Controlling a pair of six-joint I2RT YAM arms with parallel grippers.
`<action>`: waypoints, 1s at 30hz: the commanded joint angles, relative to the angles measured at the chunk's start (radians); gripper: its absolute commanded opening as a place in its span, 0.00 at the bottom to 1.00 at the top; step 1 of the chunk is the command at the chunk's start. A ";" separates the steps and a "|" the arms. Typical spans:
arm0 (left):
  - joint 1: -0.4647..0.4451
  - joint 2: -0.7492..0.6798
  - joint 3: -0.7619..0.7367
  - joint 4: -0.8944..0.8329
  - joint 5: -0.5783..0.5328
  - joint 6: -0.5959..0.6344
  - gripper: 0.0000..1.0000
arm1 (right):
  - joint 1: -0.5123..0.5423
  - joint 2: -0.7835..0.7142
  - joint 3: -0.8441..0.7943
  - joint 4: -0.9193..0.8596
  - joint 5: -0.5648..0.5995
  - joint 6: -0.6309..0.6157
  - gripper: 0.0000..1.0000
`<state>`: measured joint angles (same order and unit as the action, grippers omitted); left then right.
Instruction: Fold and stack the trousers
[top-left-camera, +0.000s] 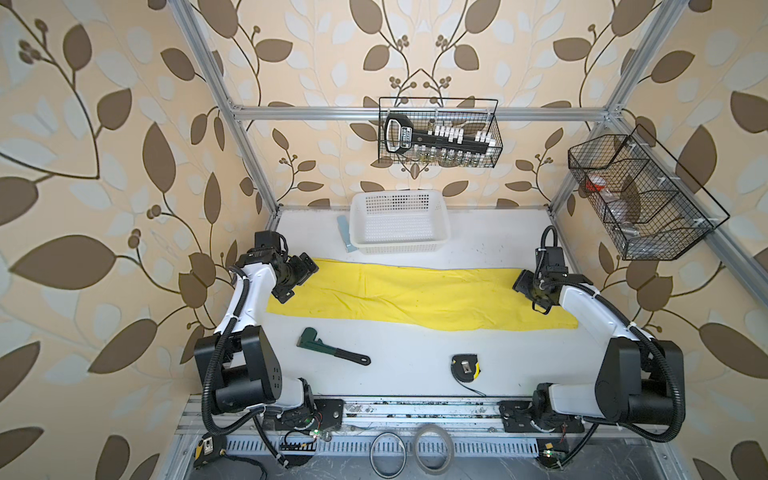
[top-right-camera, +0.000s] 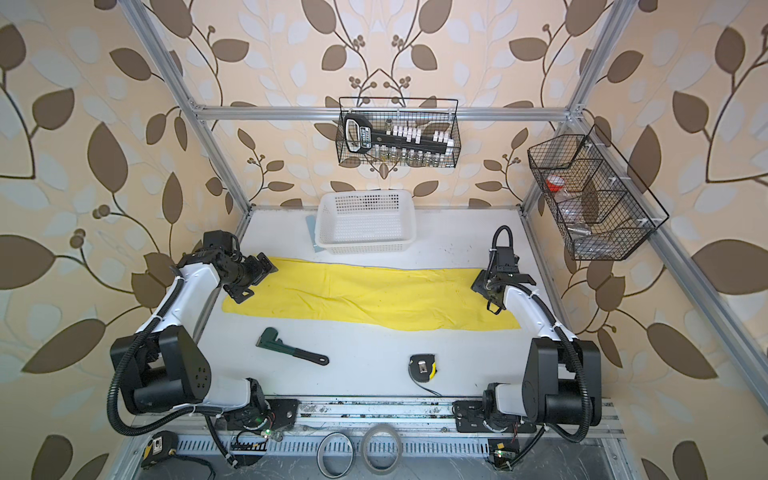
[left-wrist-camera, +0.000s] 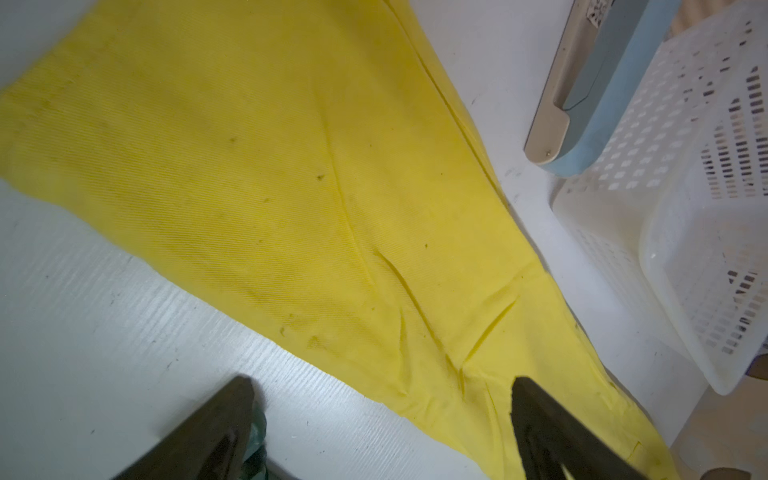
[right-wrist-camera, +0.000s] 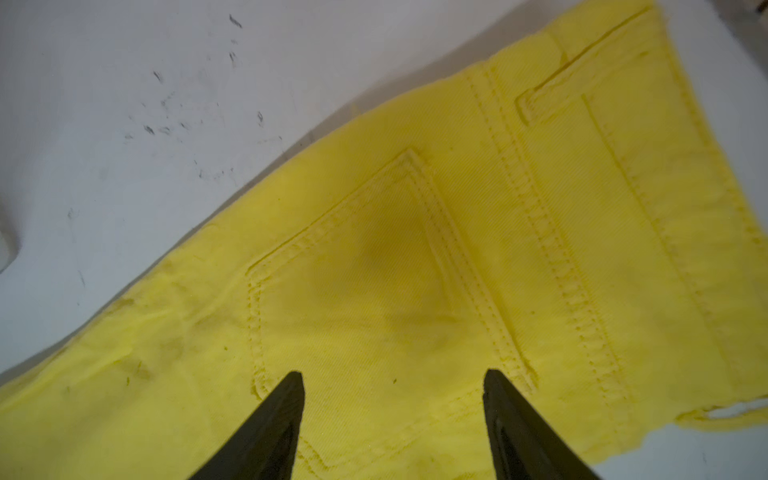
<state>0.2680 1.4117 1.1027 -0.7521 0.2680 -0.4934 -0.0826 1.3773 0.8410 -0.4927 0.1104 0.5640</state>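
2 open grippers: our left gripper (left-wrist-camera: 382, 384) and right gripper (right-wrist-camera: 395, 376) hover over opposite ends of the trousers (top-left-camera: 415, 295), spread flat, we reckon, for folding

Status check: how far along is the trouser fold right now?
Done: the trousers lie flat as one long strip, apparently leg over leg, in front of the white basket. In hand: nothing; the left end effector is open at the leg end and the right end effector is open over the pocket end. Left: the crosswise folds and the stacking.
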 joint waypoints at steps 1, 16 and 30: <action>0.003 -0.017 -0.024 0.055 0.042 0.026 0.98 | -0.003 0.038 -0.040 0.036 -0.061 0.009 0.69; 0.136 0.079 0.004 0.118 -0.036 0.138 0.99 | -0.106 0.211 -0.096 0.118 0.038 0.000 0.70; 0.156 0.267 0.191 0.008 -0.135 0.379 0.98 | -0.030 0.091 -0.009 0.062 0.057 -0.019 0.73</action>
<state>0.4141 1.6524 1.2404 -0.6884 0.1677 -0.2070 -0.1444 1.5177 0.7986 -0.3683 0.1501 0.5575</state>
